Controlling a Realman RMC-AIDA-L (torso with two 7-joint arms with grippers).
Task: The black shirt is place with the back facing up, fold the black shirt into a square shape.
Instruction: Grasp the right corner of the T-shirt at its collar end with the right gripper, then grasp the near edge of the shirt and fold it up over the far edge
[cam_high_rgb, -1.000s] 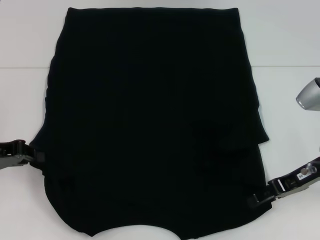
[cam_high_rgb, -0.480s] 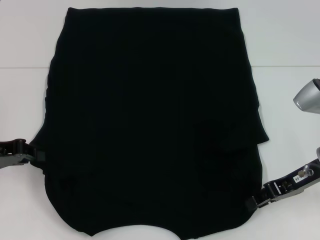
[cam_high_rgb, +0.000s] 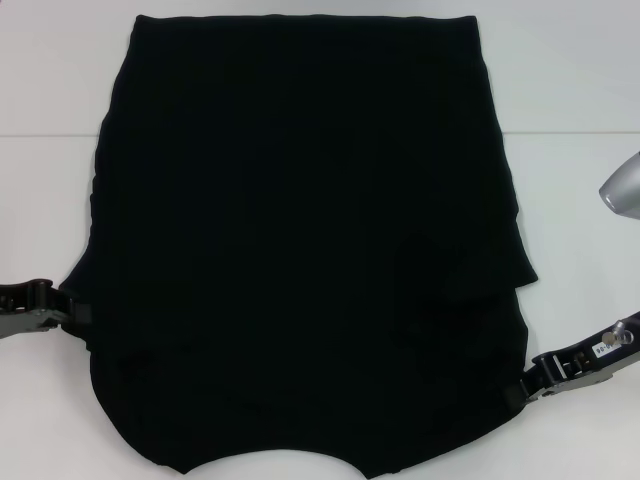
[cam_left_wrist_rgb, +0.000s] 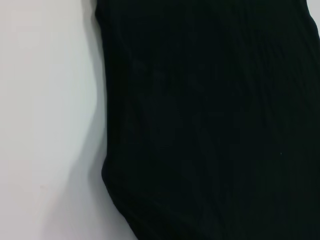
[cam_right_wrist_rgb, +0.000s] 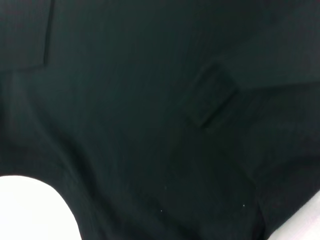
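The black shirt (cam_high_rgb: 300, 250) lies flat on the white table (cam_high_rgb: 570, 180), sleeves folded in. The left gripper (cam_high_rgb: 70, 312) and right gripper (cam_high_rgb: 518, 392) sit at its near side edges; the left's jaw state cannot be told, nor whether the right is still closing or already closed on the shirt.

The black shirt (cam_high_rgb: 300, 240) lies spread flat, a large plain piece of soft dark fabric with no print showing. Its straight edge is on the far side; the curved neckline is at the near edge. Both sides are folded inward, giving a roughly rectangular outline, and a folded flap forms a step along the right side.
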